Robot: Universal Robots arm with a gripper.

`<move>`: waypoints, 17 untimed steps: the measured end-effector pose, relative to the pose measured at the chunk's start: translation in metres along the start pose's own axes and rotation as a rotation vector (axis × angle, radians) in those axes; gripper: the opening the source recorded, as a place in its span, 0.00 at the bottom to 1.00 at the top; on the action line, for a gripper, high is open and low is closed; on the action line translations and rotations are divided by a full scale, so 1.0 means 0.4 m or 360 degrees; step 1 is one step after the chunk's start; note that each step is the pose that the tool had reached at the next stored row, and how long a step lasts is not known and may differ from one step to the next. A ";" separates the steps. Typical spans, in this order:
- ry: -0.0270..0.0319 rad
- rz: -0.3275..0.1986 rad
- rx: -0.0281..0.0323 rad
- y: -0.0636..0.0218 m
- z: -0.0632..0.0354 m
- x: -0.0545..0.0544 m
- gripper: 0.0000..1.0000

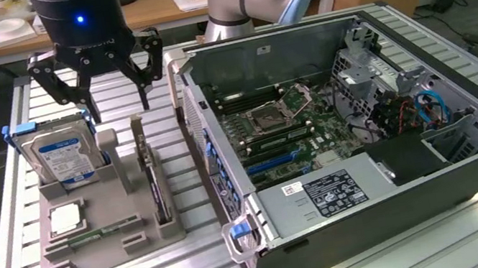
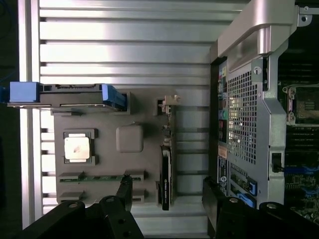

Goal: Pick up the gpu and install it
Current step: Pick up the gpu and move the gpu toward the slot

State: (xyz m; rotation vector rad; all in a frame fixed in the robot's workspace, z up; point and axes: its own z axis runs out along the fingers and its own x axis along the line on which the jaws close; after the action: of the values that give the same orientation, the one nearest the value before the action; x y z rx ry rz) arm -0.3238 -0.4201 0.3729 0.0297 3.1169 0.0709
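The case (image 1: 371, 228) is lying open beside the tray (image 1: 86, 265). The gripper (image 1: 114, 100) is hovering spread wide and holding nothing above the gpu (image 2: 166, 174), which is standing on edge in its tray slot. A skewed descent is likely to drive a finger onto the thin card's edge.

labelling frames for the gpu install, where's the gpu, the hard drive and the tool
gpu (image 2: 166, 174): wrist view, its dark edge.
hard drive (image 1: 65, 158): exterior view, blue label.
tool (image 1: 119, 112): exterior view, midway between open fingertips.
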 end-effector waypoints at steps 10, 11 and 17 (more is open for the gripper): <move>0.00001 0.0000 0.00016 -0.001 0.006 0.000 0.67; 0.00001 0.0000 0.00015 -0.001 0.006 0.000 0.67; -0.00003 0.0000 0.00099 -0.005 0.007 0.000 0.67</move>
State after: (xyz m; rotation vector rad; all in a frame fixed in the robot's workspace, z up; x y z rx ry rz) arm -0.3238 -0.4221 0.3699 0.0294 3.1170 0.0612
